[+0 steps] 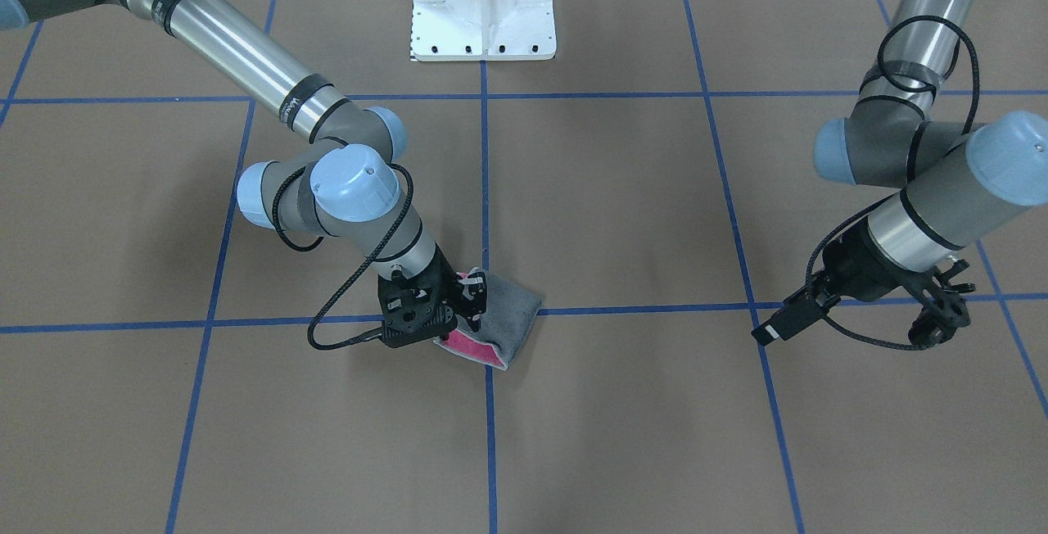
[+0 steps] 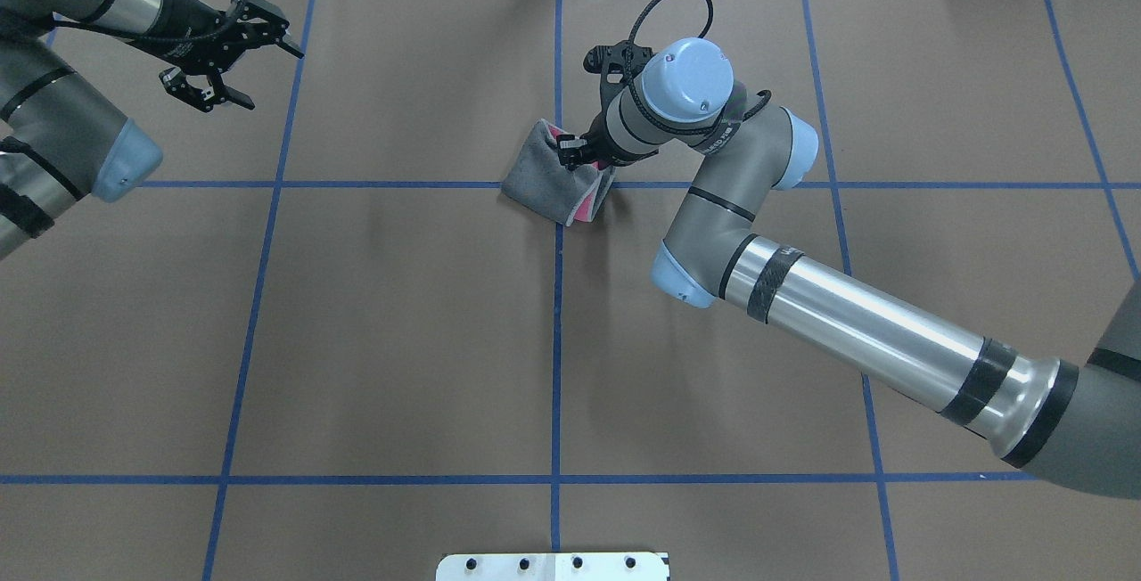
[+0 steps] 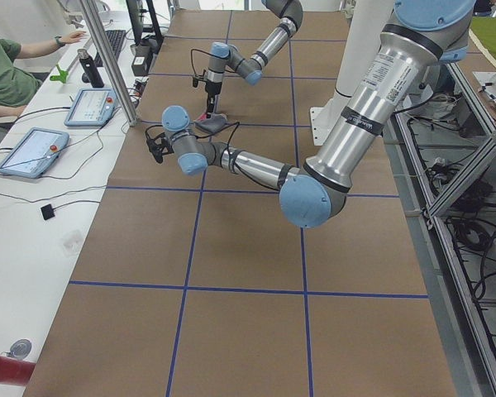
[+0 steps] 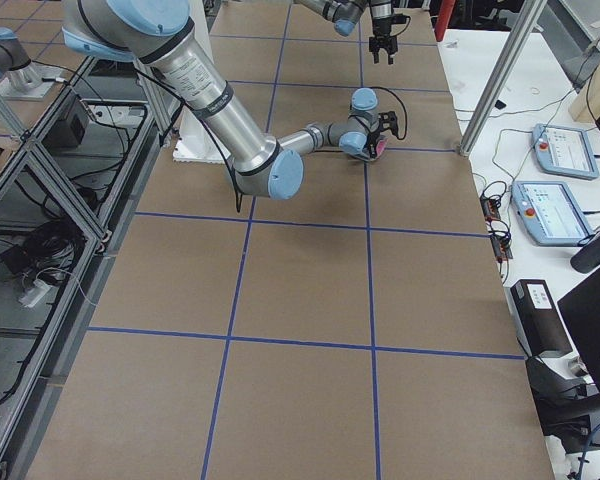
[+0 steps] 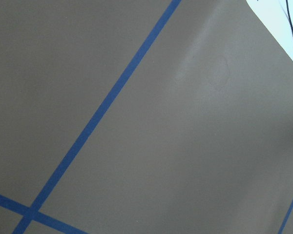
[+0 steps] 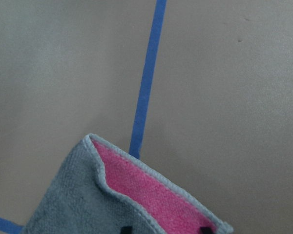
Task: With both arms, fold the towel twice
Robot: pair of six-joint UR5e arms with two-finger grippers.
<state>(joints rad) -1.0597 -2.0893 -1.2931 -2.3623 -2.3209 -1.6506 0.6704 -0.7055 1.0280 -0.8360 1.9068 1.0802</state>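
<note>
While the left jaws hang spread apart, the right jaws are closing on the towel's raised edge.

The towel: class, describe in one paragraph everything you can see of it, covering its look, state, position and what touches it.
The towel is a small terry cloth, grey on one face and pink on the other, with a light stitched border. It lies folded over, grey outside, with pink showing at the open edge. It sits on the brown table cover where two blue tape lines cross. The right gripper is at its raised edge. Whether it clamps the cloth is unclear.
</note>
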